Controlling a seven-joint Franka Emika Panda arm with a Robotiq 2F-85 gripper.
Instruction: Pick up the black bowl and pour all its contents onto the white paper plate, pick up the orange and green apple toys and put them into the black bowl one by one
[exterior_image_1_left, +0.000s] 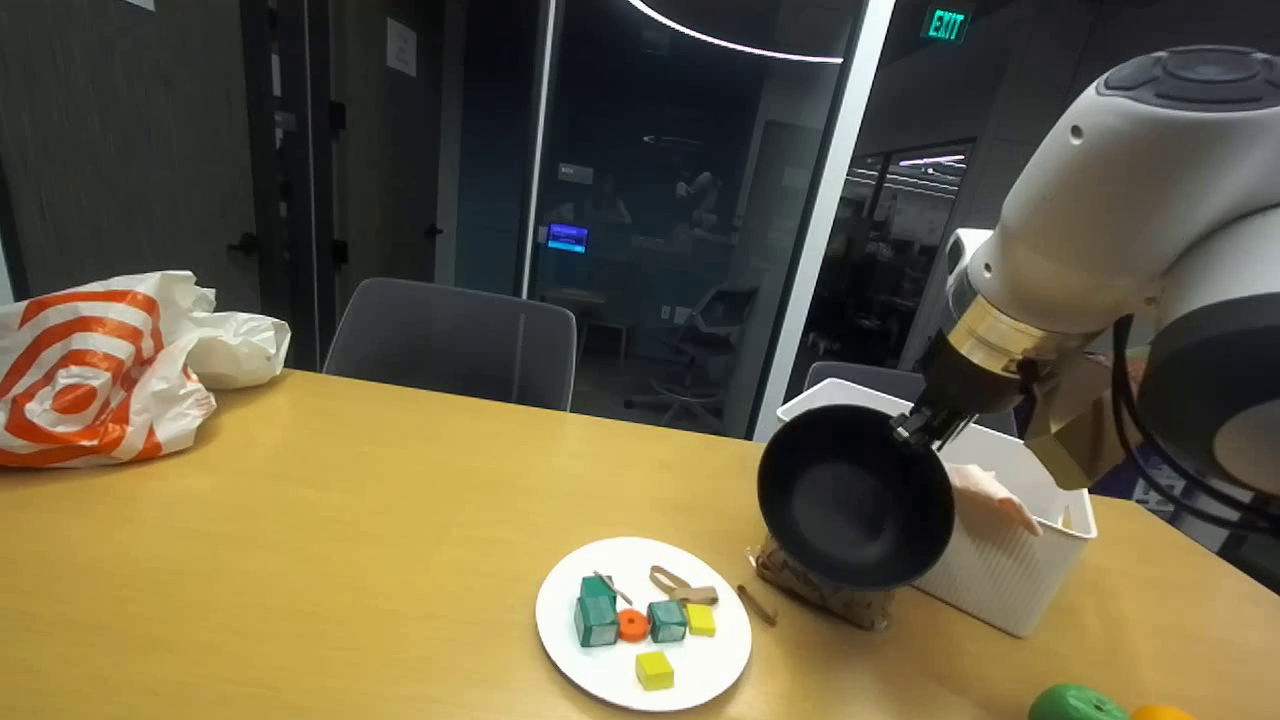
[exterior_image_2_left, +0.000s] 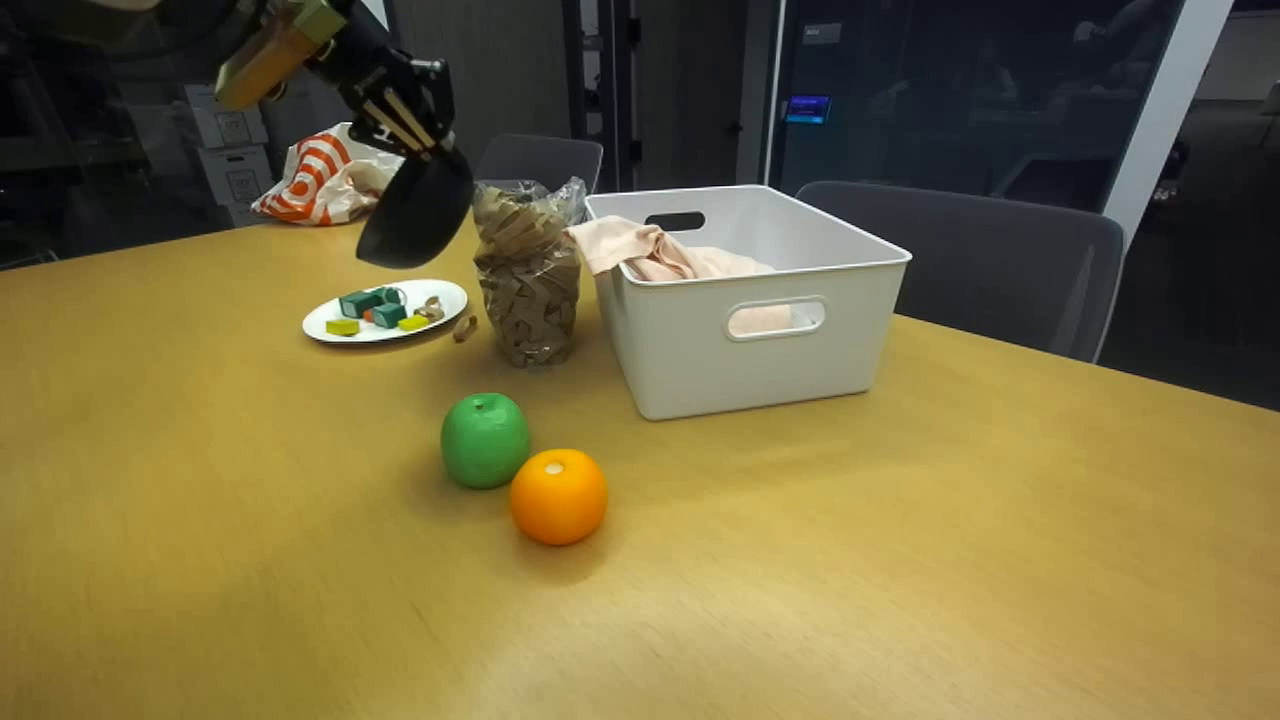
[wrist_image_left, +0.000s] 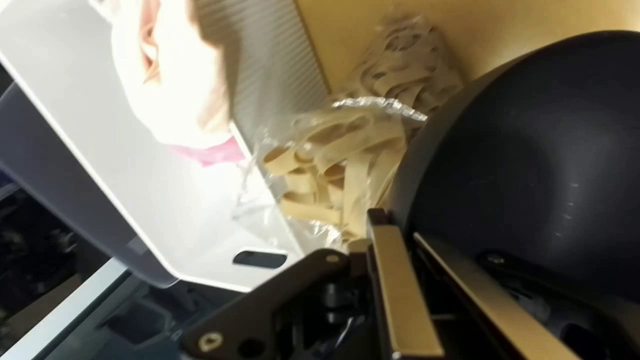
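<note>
Tool (wrist_image_left: 398, 226): grasping bowl (exterior_image_1_left: 855, 495)
Bowl: tilted, aloft
Yellows (exterior_image_1_left: 655, 671): on plate (exterior_image_1_left: 705, 660)
Apple (exterior_image_2_left: 485, 441): 10 o'clock of orange (exterior_image_2_left: 558, 497), exterior view

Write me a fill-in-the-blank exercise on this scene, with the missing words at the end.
The end effector holds a bowl coloured ____.
Exactly ____ yellow pieces show on the white paper plate.
Beside the green apple toy sits a toy fruit coloured ____.
In both exterior views, the clear bag appears to the ____ of the white bin.

Missing words: black; two; orange; left.
</note>
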